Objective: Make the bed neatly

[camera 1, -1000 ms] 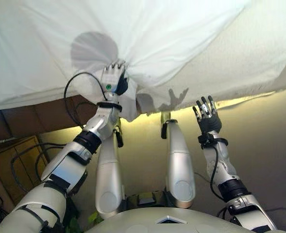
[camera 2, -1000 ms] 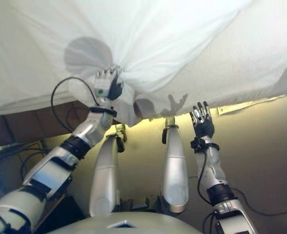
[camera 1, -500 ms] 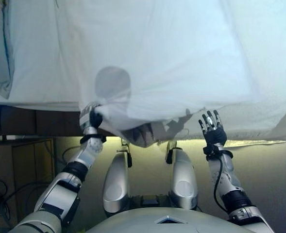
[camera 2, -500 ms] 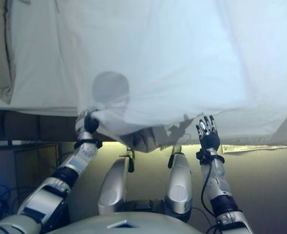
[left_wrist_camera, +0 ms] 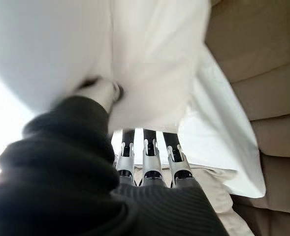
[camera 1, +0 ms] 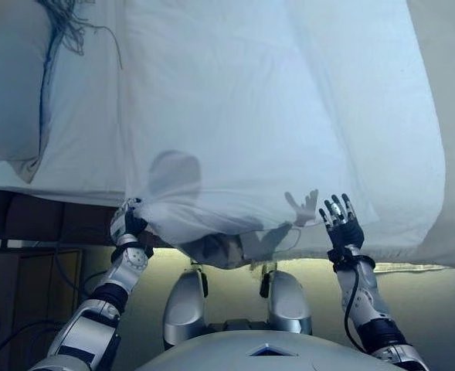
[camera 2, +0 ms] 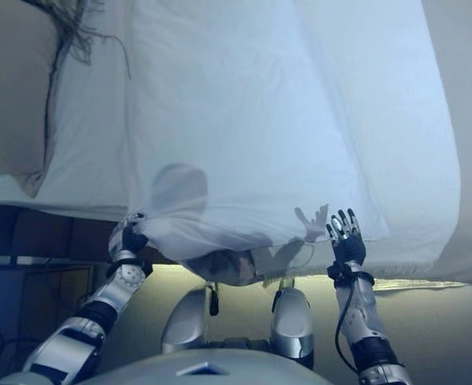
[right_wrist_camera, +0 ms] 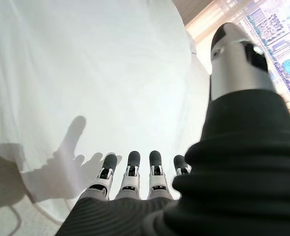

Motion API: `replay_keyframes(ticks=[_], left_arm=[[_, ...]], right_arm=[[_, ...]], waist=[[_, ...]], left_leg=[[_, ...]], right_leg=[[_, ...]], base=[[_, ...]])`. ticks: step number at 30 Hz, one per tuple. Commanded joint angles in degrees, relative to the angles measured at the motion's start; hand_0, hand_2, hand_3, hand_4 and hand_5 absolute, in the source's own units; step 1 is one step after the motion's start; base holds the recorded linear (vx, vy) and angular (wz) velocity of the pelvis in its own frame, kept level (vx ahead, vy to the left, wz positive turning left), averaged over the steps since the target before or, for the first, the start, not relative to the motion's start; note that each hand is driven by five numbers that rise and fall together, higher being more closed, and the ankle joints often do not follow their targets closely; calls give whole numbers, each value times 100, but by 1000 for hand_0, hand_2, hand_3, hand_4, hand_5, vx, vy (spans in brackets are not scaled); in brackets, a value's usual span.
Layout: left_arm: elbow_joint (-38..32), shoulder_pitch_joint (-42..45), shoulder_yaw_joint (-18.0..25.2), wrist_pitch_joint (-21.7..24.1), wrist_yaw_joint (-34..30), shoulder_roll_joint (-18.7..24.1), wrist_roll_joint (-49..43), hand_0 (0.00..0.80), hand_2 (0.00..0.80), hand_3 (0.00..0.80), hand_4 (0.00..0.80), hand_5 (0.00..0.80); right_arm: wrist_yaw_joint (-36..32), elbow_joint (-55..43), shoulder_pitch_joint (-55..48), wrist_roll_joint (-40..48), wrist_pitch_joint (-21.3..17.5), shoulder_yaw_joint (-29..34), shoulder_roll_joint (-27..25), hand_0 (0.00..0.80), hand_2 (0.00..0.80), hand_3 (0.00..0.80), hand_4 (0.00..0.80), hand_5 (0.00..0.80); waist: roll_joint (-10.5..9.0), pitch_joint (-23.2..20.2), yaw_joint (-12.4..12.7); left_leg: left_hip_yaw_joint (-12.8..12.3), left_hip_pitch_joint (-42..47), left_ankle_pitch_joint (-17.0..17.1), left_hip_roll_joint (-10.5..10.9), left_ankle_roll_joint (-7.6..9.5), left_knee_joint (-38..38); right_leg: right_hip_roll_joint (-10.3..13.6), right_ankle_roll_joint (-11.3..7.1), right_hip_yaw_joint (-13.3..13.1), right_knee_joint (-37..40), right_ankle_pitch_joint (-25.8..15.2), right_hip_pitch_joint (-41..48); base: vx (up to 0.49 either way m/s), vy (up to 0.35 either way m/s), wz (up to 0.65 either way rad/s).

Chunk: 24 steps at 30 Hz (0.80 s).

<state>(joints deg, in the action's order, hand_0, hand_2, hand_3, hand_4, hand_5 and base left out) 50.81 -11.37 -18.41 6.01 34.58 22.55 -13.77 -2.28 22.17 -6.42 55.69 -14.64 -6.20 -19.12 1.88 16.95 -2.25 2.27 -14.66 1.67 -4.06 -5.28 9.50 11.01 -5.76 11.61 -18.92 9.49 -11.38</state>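
Observation:
A white sheet (camera 1: 273, 116) is spread over the bed, its near edge bunched and hanging over the bed's front side. My left hand (camera 1: 125, 226) is opening on the sheet's near left corner; in the left wrist view the cloth (left_wrist_camera: 149, 73) is gathered round the thumb and over the fingers (left_wrist_camera: 148, 160). My right hand (camera 1: 341, 222) is open with straight fingers, held up just in front of the sheet's near edge and holding nothing; its wrist view shows the fingers (right_wrist_camera: 130, 172) before the white cloth (right_wrist_camera: 85, 73).
A grey pillow (camera 1: 11, 85) lies at the bed's far left. The bed's dark base (camera 1: 42, 220) shows under the sheet at the left. A wooden cabinet (camera 1: 26, 286) stands by the floor at the lower left. Bare mattress (camera 1: 451, 93) shows at the right.
The camera has tilted up, showing more of the bed. My left hand has carried the sheet's corner to the left, and the sheet now lies flatter. My right hand stays open.

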Motion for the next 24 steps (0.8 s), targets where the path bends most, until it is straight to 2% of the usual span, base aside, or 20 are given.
replay_keyframes(ticks=[1,4,8,12,15,17,19,24], left_arm=[[-105,-21,398,334,-154,612,23,0,0,0,0,0],[-371,-56,180,316,-369,564,-175,0,0,0,0,0],[-692,-30,103,880,-332,569,-120,0,0,0,0,0],[-1654,-169,-96,1347,-519,662,-397,0,0,0,0,0],[-2346,-489,-407,1489,-839,770,-597,0,0,0,0,0],[-2681,-700,-602,1406,-1133,805,-596,0,0,0,0,0],[-2946,-877,-775,1334,-1725,827,-277,0,0,0,0,0],[-3345,-1085,-1058,1112,-2019,899,-102,0,0,0,0,0]], right_arm=[[-153,-214,-148,-10,-141,132,-14,0,0,0,0,0],[-179,-232,-164,40,-172,169,-23,0,0,0,0,0],[-99,-333,-205,51,-129,153,-15,0,0,0,0,0],[-118,-362,-185,202,-207,129,-28,0,0,0,0,0],[-114,-350,-76,307,-269,129,-50,0,0,0,0,0],[-68,-360,-30,355,-291,111,-49,0,0,0,0,0],[-44,-366,-23,345,-312,103,-26,0,0,0,0,0],[50,-482,-15,349,-293,77,-13,0,0,0,0,0]], waist=[[-191,-49,152],[-189,26,162],[-203,101,125],[-251,289,116],[-262,472,106],[-266,560,99],[-257,627,82],[-217,694,42]], left_leg=[[-137,-18,-102,-40,225,90],[-114,-98,-123,-19,239,189],[-127,-169,-198,-1,271,394],[-133,-416,-240,19,291,596],[-103,-628,-251,66,299,707],[-87,-733,-254,94,314,774],[-94,-776,-252,104,332,794],[-45,-797,-243,150,335,833]], right_leg=[[309,-306,-261,600,-881,-121],[319,-317,-269,565,-907,-162],[350,-301,-331,460,-901,-217],[345,-310,-404,348,-924,-430],[345,-321,-422,312,-960,-589],[356,-330,-430,270,-996,-679],[358,-340,-421,261,-1011,-699],[357,-328,-418,297,-1028,-630]], base=[[-29,-63,-1],[-13,-46,0],[29,-38,-1],[-64,-65,-4],[-118,-48,-9],[-69,-42,-6],[-32,-32,-4],[4,-14,-5]])
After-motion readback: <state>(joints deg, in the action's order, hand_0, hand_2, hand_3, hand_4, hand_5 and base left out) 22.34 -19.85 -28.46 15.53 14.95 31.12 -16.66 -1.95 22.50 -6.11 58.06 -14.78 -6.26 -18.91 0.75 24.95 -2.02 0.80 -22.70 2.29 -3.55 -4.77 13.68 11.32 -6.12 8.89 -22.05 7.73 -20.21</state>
